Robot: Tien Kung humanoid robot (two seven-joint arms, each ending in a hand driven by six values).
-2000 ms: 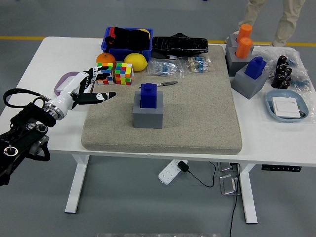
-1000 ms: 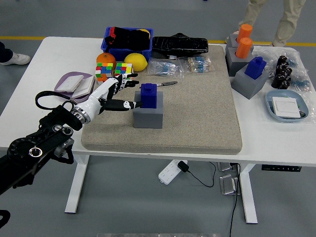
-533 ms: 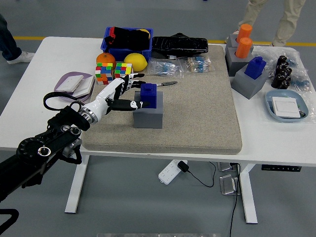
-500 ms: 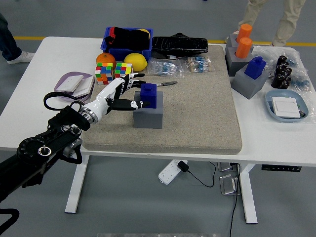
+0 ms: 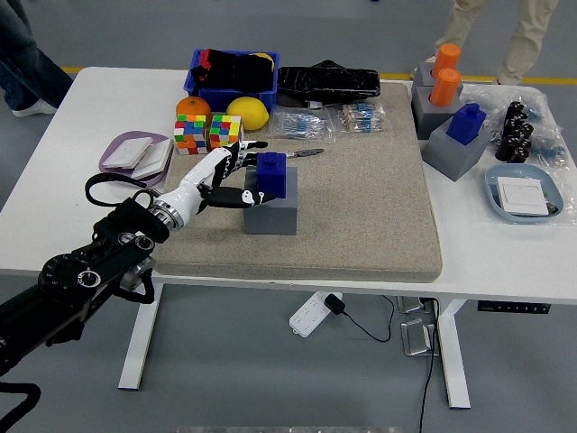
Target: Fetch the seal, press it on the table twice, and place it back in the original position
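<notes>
- Work surface: the white table carries a beige felt mat. The grey holder block stands on the mat's left half, and the blue seal sits upright in the top of that block. The seal has not been lifted.
- Left arm: it enters from the lower left and reaches over the mat's left edge toward the block. The right arm is not in view.
- Left hand: the fingers are spread and only partly curved, placed at the left side of the seal. The thumb lies low, over the block's top and across the front of the seal's base, and the upper fingers reach beside the seal's top. The hand is not clamped on anything. Whether any fingertip touches the seal cannot be confirmed at this resolution.
- Risk, block displacement: closing unevenly is likely to push the seal sideways and tip or slide the block, since nothing braces it.
- Risk, shallow grip: closing on the seal's corner may let it slip during lifting.
- Risk, neighbouring items: the two puzzle cubes lie just behind the hand and could be struck.
</notes>
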